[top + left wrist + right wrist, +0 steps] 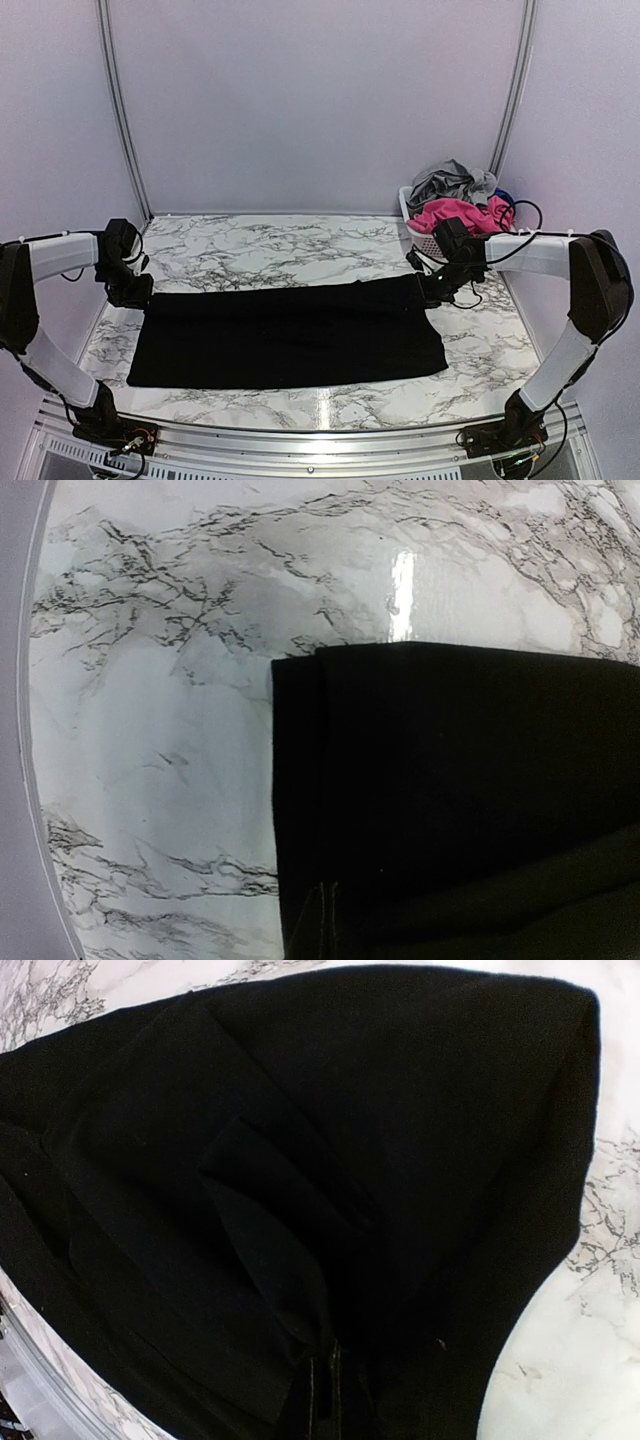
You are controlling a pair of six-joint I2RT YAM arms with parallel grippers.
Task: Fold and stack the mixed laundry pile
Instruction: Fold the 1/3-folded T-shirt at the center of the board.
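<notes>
A large black cloth (290,335) lies flat across the counter (260,245) as a long band (doubled over). The grey trousers (455,182), pink piece (455,214) and dark blue piece (503,198) are heaped far right.

**Robotics lab test cell**

Plain pale wall panels (300,100) joined by metal uprights (122,110) box in a marble-patterned table (280,245). A left arm (60,255) and a right arm (535,255) stand bolted by an aluminium rail (320,445) at the near edge, with cables (528,210) running loose. The only household things are a white lattice basket (418,236) of garments (455,200) and a black cloth (290,335).
</notes>
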